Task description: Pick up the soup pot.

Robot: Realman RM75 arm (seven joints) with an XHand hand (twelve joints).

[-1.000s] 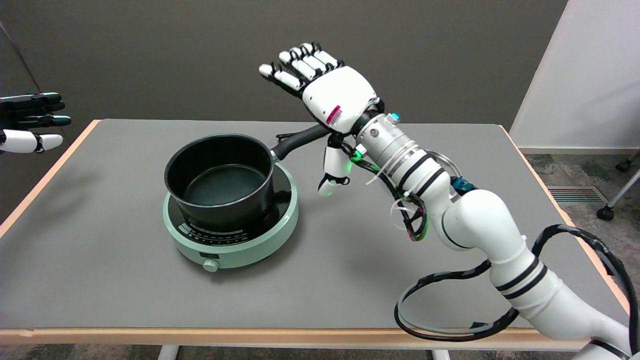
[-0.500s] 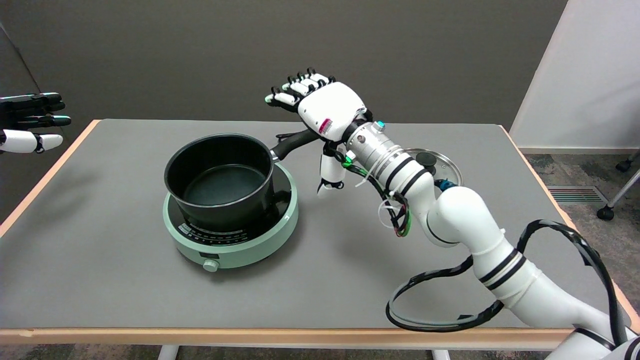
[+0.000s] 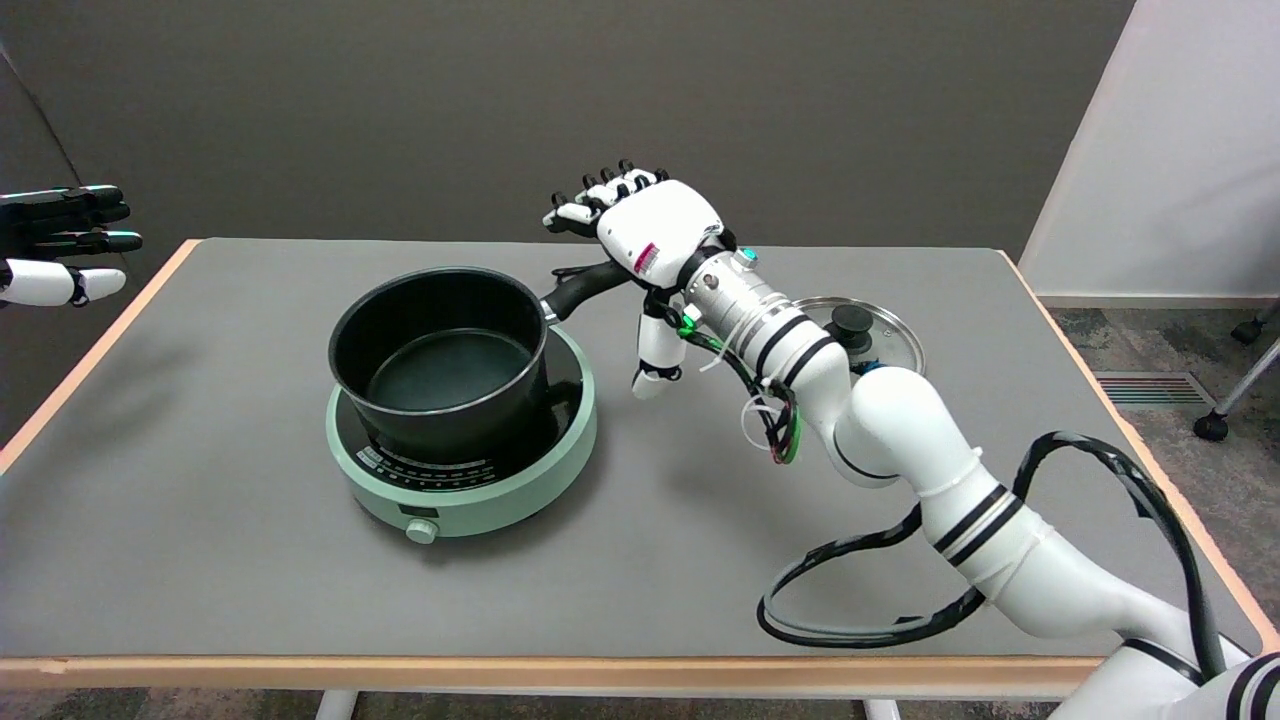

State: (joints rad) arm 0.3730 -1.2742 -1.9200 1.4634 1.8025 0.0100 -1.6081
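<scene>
A black soup pot (image 3: 440, 360) with no lid stands on a round mint-green cooker (image 3: 465, 470) left of the table's middle. Its black handle (image 3: 585, 285) points to the back right. My right hand (image 3: 645, 235) hovers over the outer end of that handle, palm down, with the fingers (image 3: 585, 200) stretched beyond the handle and the thumb (image 3: 655, 350) hanging down on its near side. The hand holds nothing and the handle's far end is hidden under the palm.
A glass lid (image 3: 865, 330) with a black knob lies flat on the table behind my right forearm. The idle left hand (image 3: 60, 245) hangs in the air at the far left. A black cable loop (image 3: 850, 600) droops near the table's front edge.
My right hand has come down onto the handle's end, its fingers bending lower. The forearm has swung aside and uncovered the glass lid. The pot has not moved.
</scene>
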